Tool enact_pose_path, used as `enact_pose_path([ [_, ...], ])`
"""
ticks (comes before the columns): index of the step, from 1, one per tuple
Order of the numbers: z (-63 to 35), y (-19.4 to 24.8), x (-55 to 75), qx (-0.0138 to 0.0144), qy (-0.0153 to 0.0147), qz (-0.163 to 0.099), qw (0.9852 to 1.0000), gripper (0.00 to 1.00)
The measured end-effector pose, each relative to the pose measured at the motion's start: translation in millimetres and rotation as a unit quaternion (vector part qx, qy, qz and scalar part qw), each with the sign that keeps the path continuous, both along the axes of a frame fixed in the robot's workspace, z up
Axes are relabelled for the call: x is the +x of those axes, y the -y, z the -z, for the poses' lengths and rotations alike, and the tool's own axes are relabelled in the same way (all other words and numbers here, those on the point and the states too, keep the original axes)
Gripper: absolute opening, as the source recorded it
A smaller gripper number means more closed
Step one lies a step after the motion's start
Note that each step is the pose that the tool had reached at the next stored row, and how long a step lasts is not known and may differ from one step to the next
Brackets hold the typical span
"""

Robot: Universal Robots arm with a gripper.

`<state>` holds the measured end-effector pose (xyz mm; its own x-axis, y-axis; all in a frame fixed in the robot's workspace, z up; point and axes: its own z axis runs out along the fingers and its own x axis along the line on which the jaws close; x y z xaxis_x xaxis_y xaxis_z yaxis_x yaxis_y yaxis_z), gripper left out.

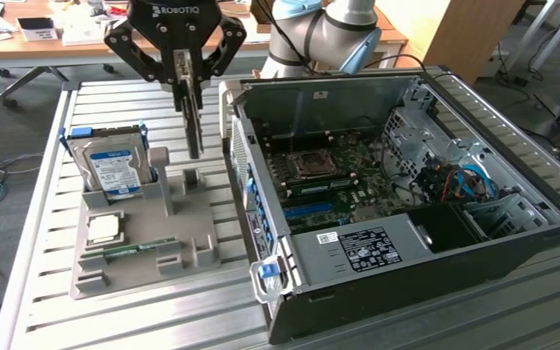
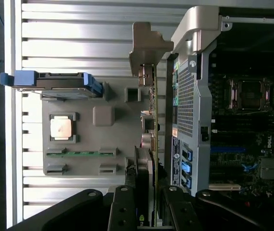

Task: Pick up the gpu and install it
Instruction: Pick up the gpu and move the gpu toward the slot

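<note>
The gpu (image 1: 195,124) is a thin dark card that hangs edge-on and upright, just above the grey parts holder (image 1: 154,240). My gripper (image 1: 190,80) is shut on its upper end. In the wrist view the gpu (image 2: 151,130) runs as a narrow strip from between my fingers (image 2: 124,207) out to its silver end bracket (image 2: 149,45). It hangs beside the outer wall of the open computer case (image 1: 513,248), on the exterior view's left of it. The motherboard (image 1: 348,182) lies exposed inside the case.
On the holder are a silver hard drive with a blue label (image 1: 114,168), a square processor (image 1: 103,228) and a green memory stick (image 1: 125,251). The case wall (image 2: 189,96) stands close to the card. Everything rests on a slatted metal table (image 1: 114,321).
</note>
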<state>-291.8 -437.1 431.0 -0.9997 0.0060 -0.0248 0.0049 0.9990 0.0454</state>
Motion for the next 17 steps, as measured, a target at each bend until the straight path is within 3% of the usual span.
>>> enact_pose_path([
  [17, 0.0, -0.1, 30.4, 0.0005, 0.0, 0.0, 1.0, 0.27],
])
